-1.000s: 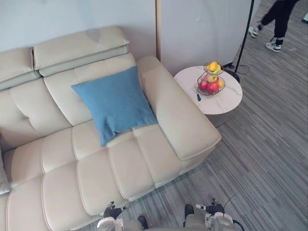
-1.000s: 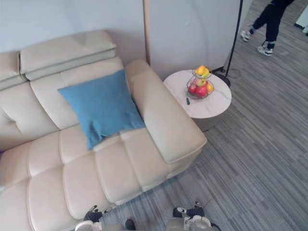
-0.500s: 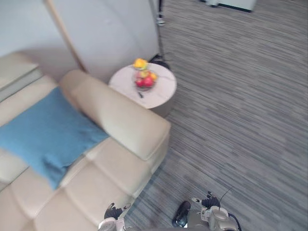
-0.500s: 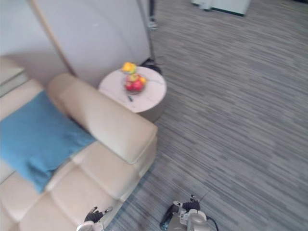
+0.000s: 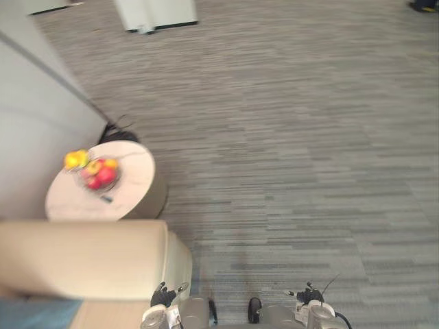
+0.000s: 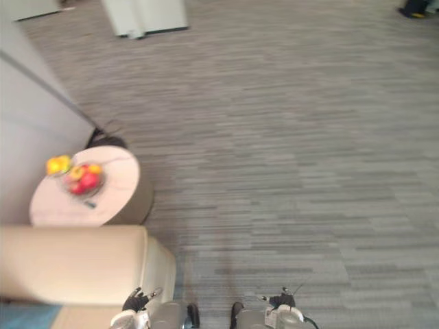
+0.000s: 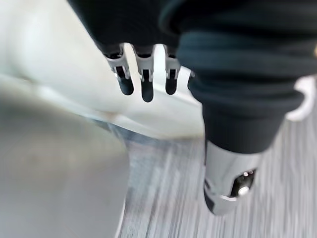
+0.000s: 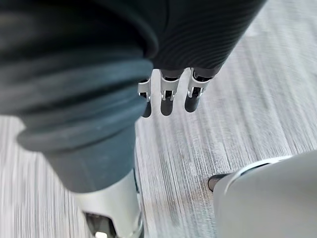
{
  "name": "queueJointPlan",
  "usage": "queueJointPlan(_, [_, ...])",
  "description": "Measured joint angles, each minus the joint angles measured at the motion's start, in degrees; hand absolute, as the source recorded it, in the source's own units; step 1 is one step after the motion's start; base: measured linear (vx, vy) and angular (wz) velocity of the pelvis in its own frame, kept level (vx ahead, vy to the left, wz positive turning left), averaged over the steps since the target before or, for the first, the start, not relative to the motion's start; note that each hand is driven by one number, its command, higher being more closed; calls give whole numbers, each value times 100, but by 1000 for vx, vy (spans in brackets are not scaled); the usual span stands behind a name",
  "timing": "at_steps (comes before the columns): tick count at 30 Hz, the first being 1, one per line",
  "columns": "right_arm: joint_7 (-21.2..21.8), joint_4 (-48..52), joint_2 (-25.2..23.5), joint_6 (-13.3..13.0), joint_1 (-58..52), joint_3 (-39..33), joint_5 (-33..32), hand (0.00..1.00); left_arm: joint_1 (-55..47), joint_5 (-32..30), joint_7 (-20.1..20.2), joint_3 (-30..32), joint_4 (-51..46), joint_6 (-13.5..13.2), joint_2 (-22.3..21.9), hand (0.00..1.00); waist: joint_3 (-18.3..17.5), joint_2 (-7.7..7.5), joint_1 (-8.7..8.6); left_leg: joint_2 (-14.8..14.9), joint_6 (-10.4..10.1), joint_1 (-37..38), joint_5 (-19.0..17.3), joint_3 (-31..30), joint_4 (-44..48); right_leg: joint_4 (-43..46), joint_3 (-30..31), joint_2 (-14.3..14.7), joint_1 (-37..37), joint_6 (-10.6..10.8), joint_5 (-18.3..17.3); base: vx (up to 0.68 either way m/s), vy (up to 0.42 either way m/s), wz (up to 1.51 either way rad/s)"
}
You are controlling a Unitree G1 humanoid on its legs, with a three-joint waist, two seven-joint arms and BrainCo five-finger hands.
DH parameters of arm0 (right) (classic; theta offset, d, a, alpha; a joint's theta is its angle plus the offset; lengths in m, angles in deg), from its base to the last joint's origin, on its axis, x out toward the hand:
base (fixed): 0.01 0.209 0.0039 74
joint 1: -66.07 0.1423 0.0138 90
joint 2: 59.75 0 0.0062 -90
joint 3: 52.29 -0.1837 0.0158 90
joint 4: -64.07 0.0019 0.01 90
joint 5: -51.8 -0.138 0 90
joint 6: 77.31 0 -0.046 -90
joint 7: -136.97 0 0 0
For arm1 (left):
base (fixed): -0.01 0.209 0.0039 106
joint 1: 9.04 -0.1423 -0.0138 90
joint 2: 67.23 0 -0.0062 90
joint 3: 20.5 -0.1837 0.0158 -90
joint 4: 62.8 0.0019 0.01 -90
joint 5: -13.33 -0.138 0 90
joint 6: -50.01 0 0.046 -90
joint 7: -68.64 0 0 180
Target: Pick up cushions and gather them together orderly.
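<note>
One blue cushion (image 5: 34, 315) is in view. Only a small strip of it shows, at the lower left of the head views. Its cloth is plain and of one colour. It lies on the cream sofa (image 5: 177, 262), at the end of the seat, just beside the wide armrest (image 5: 75, 257). Whether it stands or lies flat cannot be told.
</note>
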Motion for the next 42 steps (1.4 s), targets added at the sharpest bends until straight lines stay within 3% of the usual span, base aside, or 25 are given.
queueJointPlan(2, [-4,133,-81,-18,-95,-4,0,0,3,5,7,105,18,12,3,0,-67,-67,22,97,-57,257,351,363,-66,252,420,22,-7,235,-216,345,265,-138])
queueJointPlan(5, [7,149,-144,-32,-232,-22,0,0,13,-1,3,121,38,23,98,0,-153,-245,39,110,30,458,121,990,-145,346,259,-278,-120,421,-332,293,212,-117])
queueJointPlan(7, [19,97,-264,-33,-116,-51,1,0,29,-13,-10,37,95,75,192,0,-197,-349,104,142,44,928,95,1794,-497,366,-1069,-802,-202,657,-234,297,141,-148])
queueJointPlan(8, [24,92,-284,-33,-80,-45,1,0,39,-12,-10,-46,132,89,231,0,-196,-346,89,175,45,998,95,1953,-528,306,-1474,-896,-200,632,-184,271,38,-167])
queueJointPlan(9, [42,67,-332,-35,33,9,1,0,105,-13,-6,-240,208,137,343,0,-191,-333,80,291,45,1127,95,2298,-531,77,-2741,-1080,-195,516,32,221,-19,-135])
queueJointPlan(12, [42,-17,-232,-46,170,-22,-5,0,266,-17,-3,-367,413,166,420,0,-173,-246,79,381,43,1457,96,2722,-657,50,-3662,-1049,-140,273,202,255,-79,-144])
queueJointPlan(14, [-5,-152,-11,-41,95,-106,-25,0,351,-23,1,-639,502,167,269,0,-172,-45,-37,394,-23,1689,136,2985,-225,34,-3489,-1052,78,263,199,271,-34,-96])
queueJointPlan(16, [-31,-158,70,-46,-20,-304,-259,0,345,-111,22,-862,499,147,218,0,-197,-44,-50,486,-239,1612,-101,2950,82,-143,-3211,-1063,315,263,198,205,17,-78])
queueJointPlan(18, [-45,-224,145,-53,-116,-346,-498,0,362,-193,21,-1010,472,145,243,0,-247,103,-113,787,-211,1498,156,2964,777,-216,-3064,-903,468,362,128,181,10,-92])
queueJointPlan(20, [-54,-321,153,-59,-148,-296,-821,0,325,-266,16,-1029,452,163,293,0,-223,107,-113,1209,445,1041,589,2784,2490,-698,-2824,-701,890,376,114,174,10,-104])
queueJointPlan(21, [-70,-328,105,-59,-138,-297,-907,0,284,-235,20,-997,411,158,305,0,-166,42,-63,1270,608,706,854,2500,3175,-939,-2644,-736,1099,378,113,237,143,-113])
queueJointPlan(22, [-135,-328,142,-57,-103,-310,-1030,0,300,-265,2,-1048,352,158,291,0,-141,75,10,1064,414,272,19,2056,3517,-1036,-2350,-798,1187,392,93,326,311,-120])
queueJointPlan(23, [-174,-365,160,-55,-28,-349,-1042,0,384,-293,15,-1132,240,164,302,0,-49,12,4,747,436,-144,-495,1782,3292,-1036,-2138,-968,1206,383,83,260,291,-103])
queueJointPlan(25, [-209,-375,81,-54,42,-480,-1073,0,431,-295,7,-1207,-5,138,366,0,86,-155,81,324,350,-686,-582,1393,2204,-946,-1815,-1275,1220,591,-109,224,273,-90])
queueJointPlan(26, [-230,-358,112,-55,44,-510,-1083,0,400,-295,-8,-1208,-81,123,346,0,127,-34,95,205,69,-784,-271,913,981,-852,-1623,-1290,1218,912,-331,291,410,-86])
queueJointPlan(27, [-244,-364,157,-48,54,-507,-1087,0,374,-242,-9,-1190,-71,119,287,0,154,66,122,220,-12,-716,324,829,779,-819,-1454,-1259,1281,1125,-414,347,374,-72])
queueJointPlan(28, [-249,-364,29,-39,57,-433,-1083,0,404,-242,-41,-1207,-86,120,350,0,131,-106,128,82,8,-525,145,1146,588,-770,-1111,-1357,1303,1188,-406,408,269,-52])
queueJointPlan(32, [-267,-347,-30,-38,61,-524,-1011,0,386,-242,-71,-1182,-69,137,421,0,53,-265,143,-256,275,-369,-259,1325,581,-477,-929,-1303,1188,1094,-421,363,101,-34])
queueJointPlan(34, [-255,-329,-86,-39,63,-553,-939,0,349,-230,-82,-1157,2,150,467,0,54,-259,189,-196,351,65,-421,1620,594,781,-509,-1397,800,1264,-441,389,122,-44])
queueJointPlan(36, [-205,-344,-75,-43,144,-498,-825,0,342,-233,-81,-1286,38,165,551,0,66,-290,159,-188,415,759,-630,1657,324,2951,-676,-1608,18,1836,-203,514,45,-40])
queueJointPlan(37, [-183,-340,-58,-44,181,-502,-778,0,335,-232,-85,-1337,46,169,603,0,71,-287,107,-188,418,1010,-634,1651,175,3451,-1013,-1731,-205,1622,-314,560,-13,-28])
queueJointPlan(38, [-155,-320,-11,-45,221,-482,-728,0,298,-232,-86,-1433,51,166,652,0,88,-230,39,-153,415,1445,-632,1655,-180,3781,-1657,-1872,-537,1173,-531,451,-21,-13])
queueJointPlan(39, [-154,-322,14,-51,238,-450,-720,0,310,-231,-87,-1434,52,166,657,0,98,-217,40,-131,414,1586,-631,1671,-289,3773,-1801,-1876,-609,1047,-601,466,-39,-27])
queueJointPlan(40, [-142,-329,96,-50,270,-378,-673,0,317,-230,-89,-1430,53,168,660,0,158,-143,27,-38,409,2014,-626,1737,-577,3443,-2303,-1823,-858,709,-781,384,-51,-24])
queueJointPlan(42, [-133,-297,174,-58,291,-291,-667,0,371,-232,-96,-1428,53,165,664,0,186,-94,18,87,407,2336,-625,1774,-779,2690,-2723,-1661,-1335,550,-782,391,-84,-8])
